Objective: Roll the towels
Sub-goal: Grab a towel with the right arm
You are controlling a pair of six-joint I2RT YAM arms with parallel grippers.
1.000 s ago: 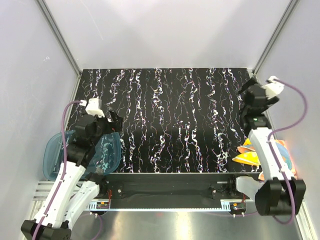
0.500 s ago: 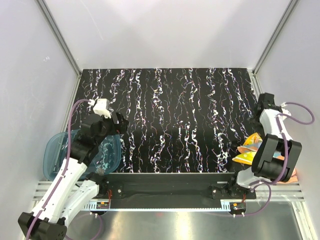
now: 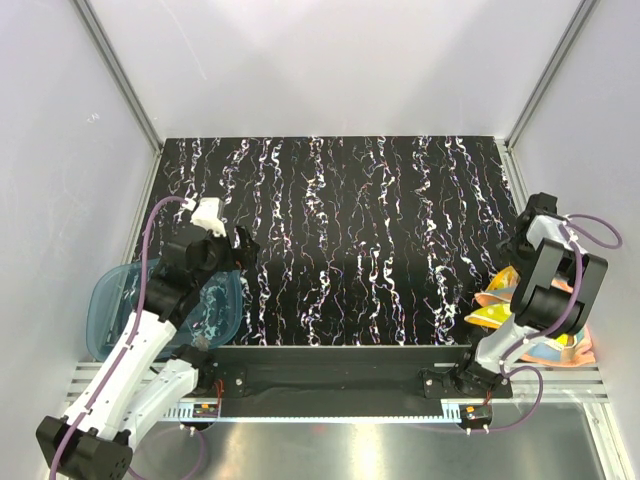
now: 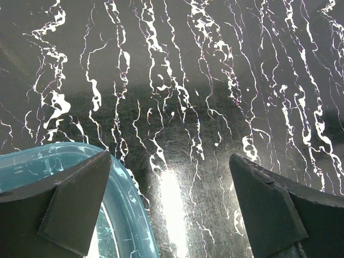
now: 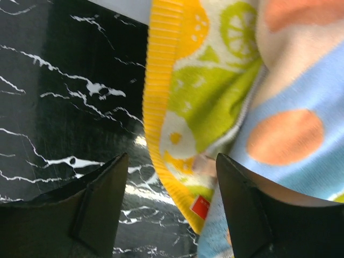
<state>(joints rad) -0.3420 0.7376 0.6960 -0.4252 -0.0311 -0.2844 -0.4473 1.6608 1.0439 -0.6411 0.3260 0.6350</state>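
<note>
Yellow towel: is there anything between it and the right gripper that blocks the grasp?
Nothing visible does. In the right wrist view the right gripper hangs with open jaws over the yellow towel, at its ribbed edge on the black table. The orange-pink towel lies next to it, not in the way.

The tabletop [image 4: 177, 97] is gleaming glossy and smooth, black with white marble veining, throwing back a bright glare. At eight o'clock the tray [image 3: 105, 310] is showing translucent, shiny teal plastic. At four o'clock the yellow towel [image 5: 204, 91] is showing soft matt knit with a ribbed hem; the orange-pink towel [image 5: 317, 86] is looking equally matt.
</note>
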